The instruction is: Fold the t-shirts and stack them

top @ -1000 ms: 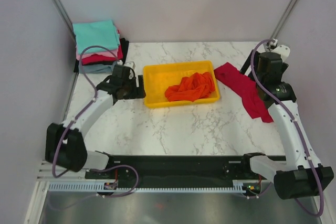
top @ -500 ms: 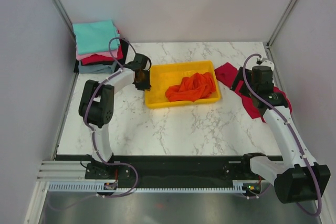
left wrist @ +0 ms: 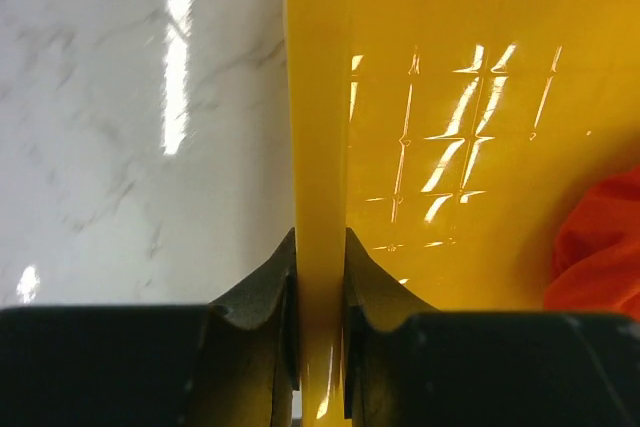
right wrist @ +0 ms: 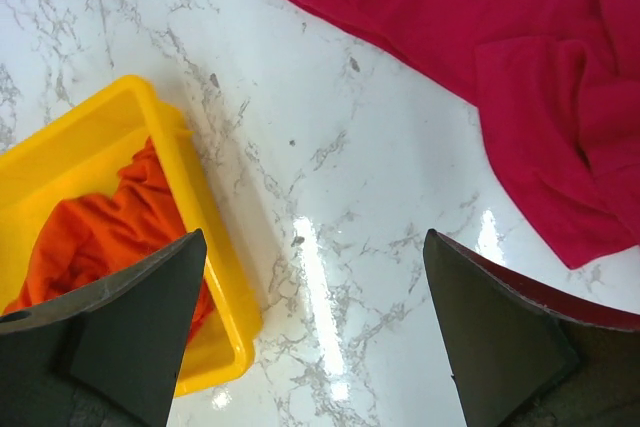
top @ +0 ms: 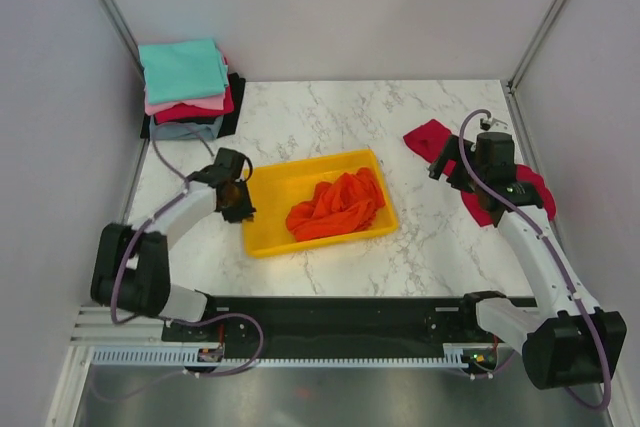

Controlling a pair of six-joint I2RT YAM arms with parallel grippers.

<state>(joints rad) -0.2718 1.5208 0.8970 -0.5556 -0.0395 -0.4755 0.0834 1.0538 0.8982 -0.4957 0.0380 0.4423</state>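
We see the left gripper [left wrist: 319, 252] clamped on a wall of the yellow tray [top: 275, 197], orange t-shirt [top: 335, 209] inside (crumpled); right gripper [right wrist: 310, 257], jaws wide, hovers near crimson t-shirt [right wrist: 480, 27] by the tabletop's [top: 330, 117] right edge.

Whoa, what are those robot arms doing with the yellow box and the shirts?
The left gripper pinches the side wall of the yellow tray, which holds a crumpled orange t-shirt. The right gripper hangs wide open over the table near a crimson t-shirt lying unfolded. A stack of folded t-shirts sits in the far left corner.
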